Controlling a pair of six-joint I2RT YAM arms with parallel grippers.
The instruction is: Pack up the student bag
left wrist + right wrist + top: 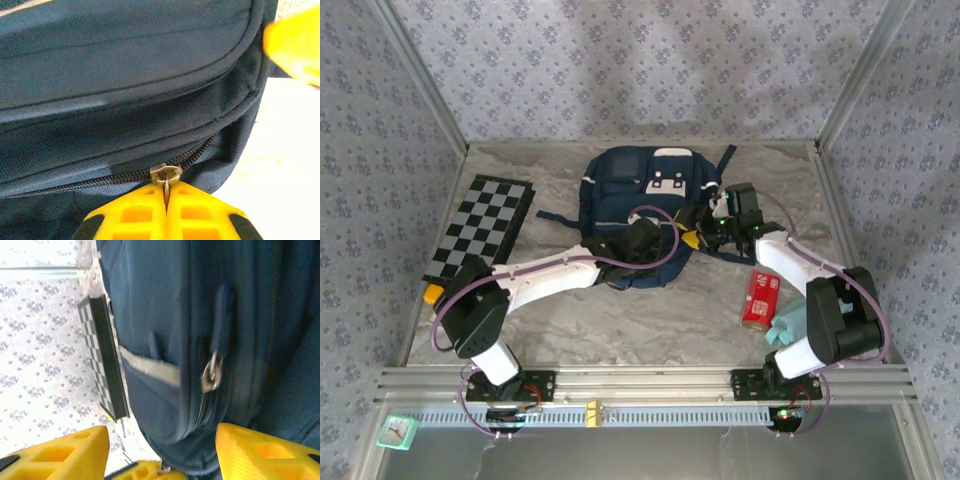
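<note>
While one student bag lies mid-frame, long axis up-down, white patches uppermost, the left gripper clamps its zipper pull; the right gripper stands apart; one chessboard lies left.

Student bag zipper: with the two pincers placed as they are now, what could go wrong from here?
1. The left pincer is shut on only the thin metal zipper pull, so it may slip out when the arm pulls.
2. The right pincer is open and holds nothing, so the student bag may slide along the table instead of unzipping.
</note>
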